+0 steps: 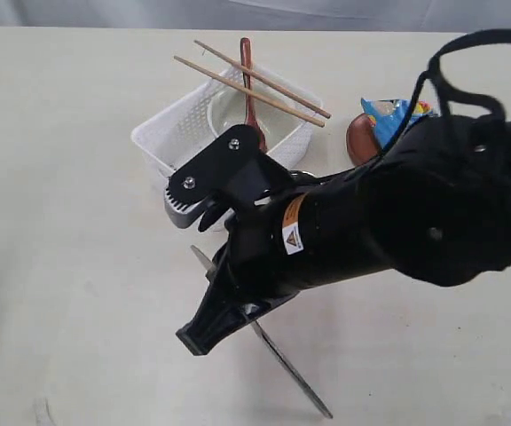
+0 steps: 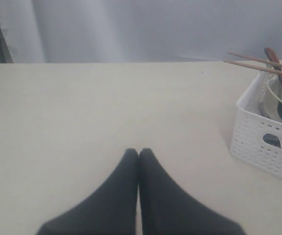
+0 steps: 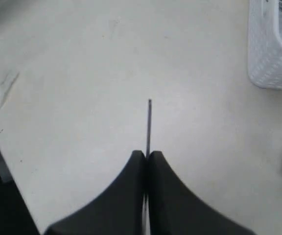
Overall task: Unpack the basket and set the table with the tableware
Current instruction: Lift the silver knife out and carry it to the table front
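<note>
Holding the knife [image 1: 291, 369] over the table [image 1: 60, 266] near the basket [image 1: 174, 126], the right claw [image 3: 146, 155] is clamped on its middle only, so I think the long smooth steel could twist or slip in the grip and land crooked.

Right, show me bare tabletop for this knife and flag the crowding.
Free: the pale cream tabletop left of the white lattice plastic basket, and the strip right of the thin steel knife in the right gripper. Crowded: where wooden chopsticks cross the basket beside a brown round plate under a blue snack packet.
</note>
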You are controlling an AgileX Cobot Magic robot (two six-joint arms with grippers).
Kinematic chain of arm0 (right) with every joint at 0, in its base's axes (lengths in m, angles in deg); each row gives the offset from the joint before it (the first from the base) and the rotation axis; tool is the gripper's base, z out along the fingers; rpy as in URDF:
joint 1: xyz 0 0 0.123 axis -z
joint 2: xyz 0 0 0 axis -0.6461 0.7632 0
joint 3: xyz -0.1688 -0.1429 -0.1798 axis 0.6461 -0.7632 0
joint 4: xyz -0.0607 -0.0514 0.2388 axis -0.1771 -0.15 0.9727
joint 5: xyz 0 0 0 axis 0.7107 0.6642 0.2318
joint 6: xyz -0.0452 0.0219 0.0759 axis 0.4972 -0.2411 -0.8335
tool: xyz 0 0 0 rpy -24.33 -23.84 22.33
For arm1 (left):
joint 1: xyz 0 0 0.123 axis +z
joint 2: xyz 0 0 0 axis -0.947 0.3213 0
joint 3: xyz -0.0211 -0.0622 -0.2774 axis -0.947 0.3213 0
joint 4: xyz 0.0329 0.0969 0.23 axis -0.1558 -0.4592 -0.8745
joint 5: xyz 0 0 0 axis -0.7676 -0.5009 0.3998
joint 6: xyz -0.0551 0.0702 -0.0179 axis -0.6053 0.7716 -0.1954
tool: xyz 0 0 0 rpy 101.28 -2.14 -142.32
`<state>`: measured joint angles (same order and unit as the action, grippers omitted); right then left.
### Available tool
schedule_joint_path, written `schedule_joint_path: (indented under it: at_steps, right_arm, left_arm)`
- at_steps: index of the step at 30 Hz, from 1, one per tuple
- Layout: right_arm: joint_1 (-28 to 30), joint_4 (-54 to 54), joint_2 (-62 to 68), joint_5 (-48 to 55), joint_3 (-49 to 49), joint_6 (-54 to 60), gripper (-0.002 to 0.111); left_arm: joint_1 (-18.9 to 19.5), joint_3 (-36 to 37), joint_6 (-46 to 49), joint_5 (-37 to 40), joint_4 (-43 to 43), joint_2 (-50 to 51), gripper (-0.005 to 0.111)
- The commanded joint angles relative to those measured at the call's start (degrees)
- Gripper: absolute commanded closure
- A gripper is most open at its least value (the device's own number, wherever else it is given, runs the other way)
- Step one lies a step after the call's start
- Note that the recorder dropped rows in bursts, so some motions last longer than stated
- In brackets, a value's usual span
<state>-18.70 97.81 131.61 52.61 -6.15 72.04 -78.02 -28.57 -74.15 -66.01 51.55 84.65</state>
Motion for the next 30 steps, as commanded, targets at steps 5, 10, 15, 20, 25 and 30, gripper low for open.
schedule_joint_path:
  at_steps: [5, 10, 15, 20, 25, 30]
  right_arm:
    - [1.72, -7.05, 7.7, -7.52, -0.13, -8.26, 0.109]
    - [6.66, -8.68, 12.47, -12.96, -0.02, -12.06, 0.109]
    - [6.9, -8.68, 13.51, -11.85, 1.22, -12.06, 0.109]
    - [6.9, -8.95, 13.51, -4.69, 3.85, -11.93, 0.108]
    - [6.8, -9.25, 13.38, -2.75, 4.24, -11.93, 0.062]
    - [6.8, -9.38, 10.8, 11.2, 9.23, -11.81, 0.062]
  left_arm:
    - [-0.41, 0.11, 0.04, -0.28, -0.26, -0.19, 0.107]
    - [-0.41, 0.11, 0.04, -0.28, -0.26, -0.19, 0.107]
    - [-0.41, 0.11, 0.04, -0.28, -0.26, -0.19, 0.107]
    - [-0.41, 0.11, 0.04, -0.28, -0.26, -0.19, 0.107]
    - [-0.41, 0.11, 0.04, -0.28, -0.26, -0.19, 0.107]
    - [-0.41, 0.11, 0.04, -0.28, -0.26, -0.19, 0.107]
